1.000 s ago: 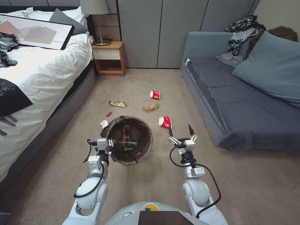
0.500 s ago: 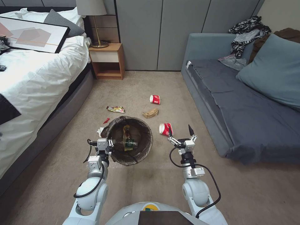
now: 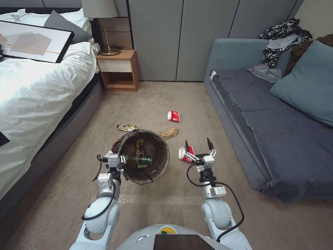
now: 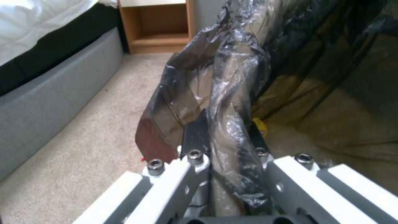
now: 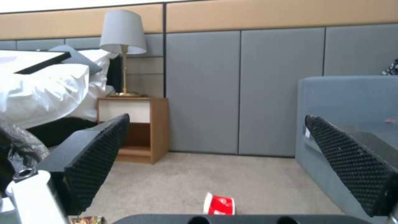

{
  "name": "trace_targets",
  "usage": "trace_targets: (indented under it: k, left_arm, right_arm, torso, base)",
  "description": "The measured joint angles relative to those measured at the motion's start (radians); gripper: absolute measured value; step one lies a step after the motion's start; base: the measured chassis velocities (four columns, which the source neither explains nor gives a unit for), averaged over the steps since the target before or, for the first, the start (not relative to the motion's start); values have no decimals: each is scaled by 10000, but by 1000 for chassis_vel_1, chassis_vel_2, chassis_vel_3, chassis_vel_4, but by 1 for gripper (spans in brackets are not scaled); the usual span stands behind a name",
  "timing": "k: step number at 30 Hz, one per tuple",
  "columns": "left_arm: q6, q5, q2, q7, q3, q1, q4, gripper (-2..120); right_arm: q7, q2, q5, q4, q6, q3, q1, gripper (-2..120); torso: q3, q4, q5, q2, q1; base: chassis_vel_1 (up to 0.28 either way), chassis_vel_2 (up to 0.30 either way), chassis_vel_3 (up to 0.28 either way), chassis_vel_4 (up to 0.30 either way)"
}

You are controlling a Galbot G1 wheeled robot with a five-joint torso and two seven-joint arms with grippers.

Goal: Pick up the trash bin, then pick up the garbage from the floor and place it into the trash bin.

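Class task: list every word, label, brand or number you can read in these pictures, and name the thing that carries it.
No text can be read.
Nearer red-and-white cup, by the open right gripper: white markings, too small.
Farther cup: white markings, blurred.
Bottle in the trash bin, whose rim the left gripper clamps: green label, unreadable.
Snack wrapper: print too small.

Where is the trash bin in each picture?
Head view: the trash bin is in the middle, over the carpet.
Left wrist view: its bag-covered rim, very close, in the centre.
Right wrist view: a bit of its dark bag, in front of the bed.
Shared landmark: the wooden nightstand.
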Motion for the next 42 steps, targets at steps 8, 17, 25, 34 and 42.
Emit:
trace_targets:
  k: [8, 17, 25, 34, 42]
  left_arm:
    - [39, -41, 26, -76, -10, -32, -130, 3]
    - [77, -53, 19, -107, -43, -53, -222, 3]
    - [111, -51, 1, -115, -72, -41, -260, 3]
    - [132, -25, -17, -125, -107, -12, -273, 3]
    - [140, 49, -72, -134, -124, 43, -211, 3]
  right_arm:
    - [305, -318, -21, -63, -658, -174, 358, 100]
    - [1061, -737, 366, -216, -2490, -678, 1002, 100]
    - [1388, -943, 1052, -557, -3881, -971, 1622, 100]
    - [1581, -1008, 1993, -1962, -5307, -1275, 3094, 100]
    - [1361, -852, 2080, -4506, -5978, -1551, 4588, 100]
  torso:
    - [0, -3, 0, 0, 0]
    - [1, 3, 1, 0, 0]
    - [1, 1, 0, 0, 0]
    - [2, 6, 1, 0, 1]
    - [2, 1, 0, -1, 0]
  base:
    - [13, -14, -9, 8]
    - [0, 0, 0, 0]
    - [0, 0, 0, 0]
    - [0, 0, 0, 0]
    - [0, 0, 0, 0]
